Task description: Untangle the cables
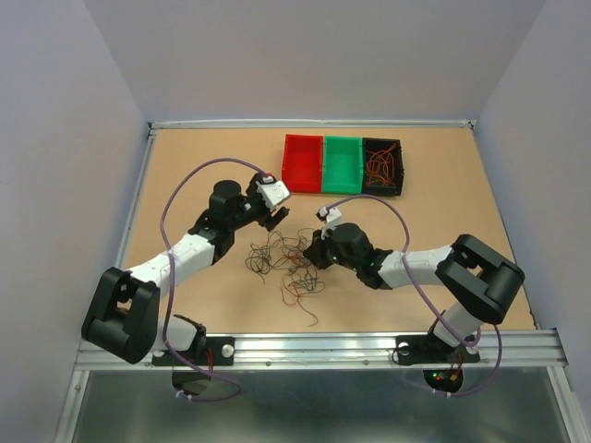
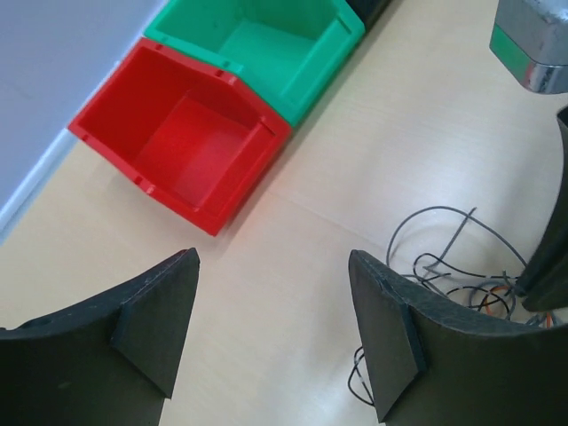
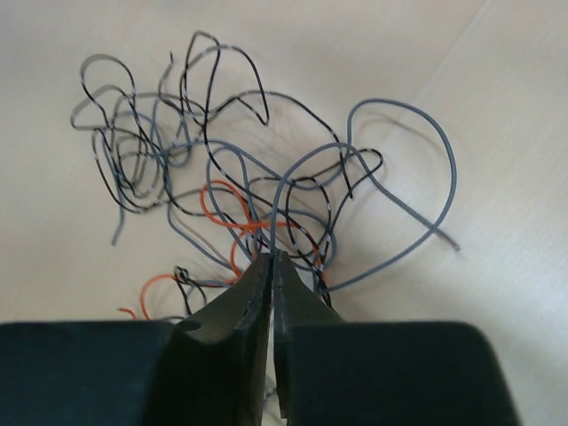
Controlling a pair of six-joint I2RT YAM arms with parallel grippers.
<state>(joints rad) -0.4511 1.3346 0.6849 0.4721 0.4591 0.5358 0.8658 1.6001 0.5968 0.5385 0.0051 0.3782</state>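
**Item: loose tangle of fine cables on a two-arm worktop**

Cables (image 1: 286,263): thin, curly, flexible wires in black, grey and red-orange are recorded. They are heaped in one loose knot at the middle of the worktop (image 1: 212,148), between the two arms. In the right wrist view the cables (image 3: 240,186) are seen as overlapping loops, and one long grey strand is swung out to the side. A few red-orange strands are also held in the black bin (image 1: 382,166).

Bins: three small moulded plastic boxes with open tops and smooth walls are set side by side, touching, at the far edge. The red bin (image 1: 303,164) is placed left, the green bin (image 1: 342,164) in the middle and the black one right.

Left gripper (image 1: 275,220): it is held above bare worktop near the red bin, just beside the knot. Its dark matt pads (image 2: 390,337) are spread wide with nothing between them.

Right gripper (image 1: 311,255): the jaws are pressed together at the edge of the knot, as seen from the right wrist (image 3: 272,266). Whether a strand is pinched cannot be told.

Surface and room: the worktop is a pale wood-grain board. It is enclosed by plain lilac-grey walls (image 1: 74,138), and a ribbed metal rail (image 1: 323,349) is fitted along the near edge.
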